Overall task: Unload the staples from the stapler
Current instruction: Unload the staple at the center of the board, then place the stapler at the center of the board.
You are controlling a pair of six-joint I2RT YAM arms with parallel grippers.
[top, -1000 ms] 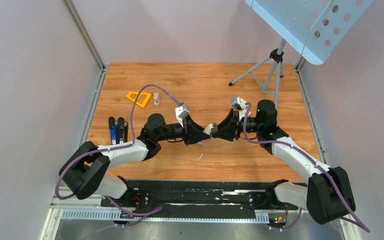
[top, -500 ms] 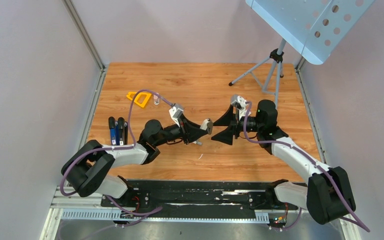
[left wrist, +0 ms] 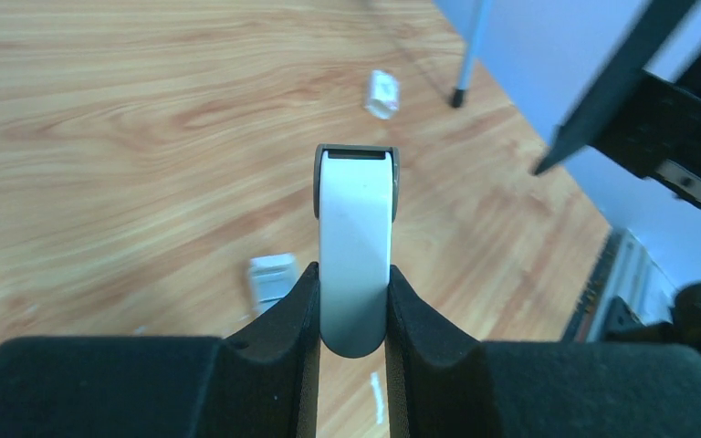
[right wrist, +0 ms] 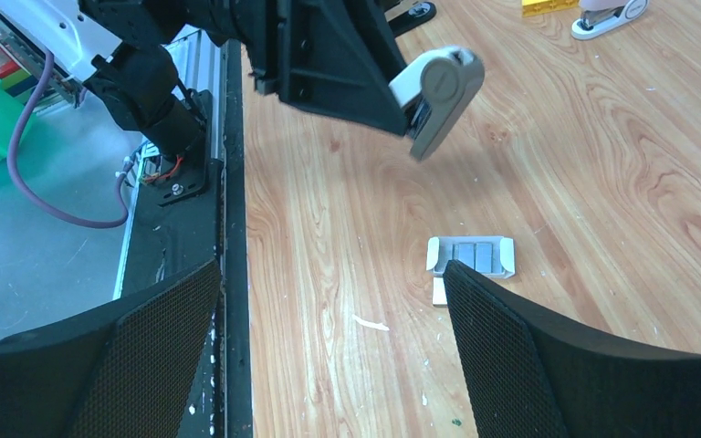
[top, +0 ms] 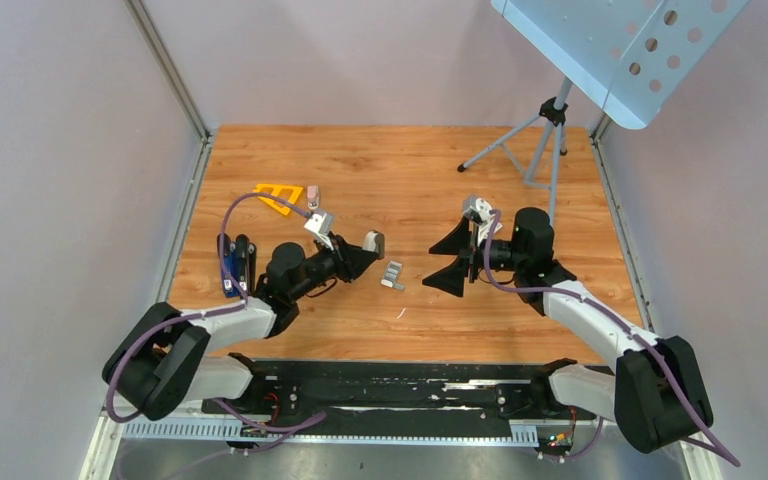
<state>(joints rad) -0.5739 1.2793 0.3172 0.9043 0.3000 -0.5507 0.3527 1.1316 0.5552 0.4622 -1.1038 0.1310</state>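
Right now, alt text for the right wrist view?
The left hand grips a white and grey stapler in the air above a wooden table. Below, a small grey staple piece lies on the wood, between the fingers of the wide-open right hand.

A gap of bare table (top: 410, 190) runs between the stapler (top: 373, 243) gripped in the left claw (top: 363, 250) and the wide-spread right claw (top: 447, 262); a staple tray (top: 392, 274) lies low in it, and a tripod (top: 556, 115) stands far right
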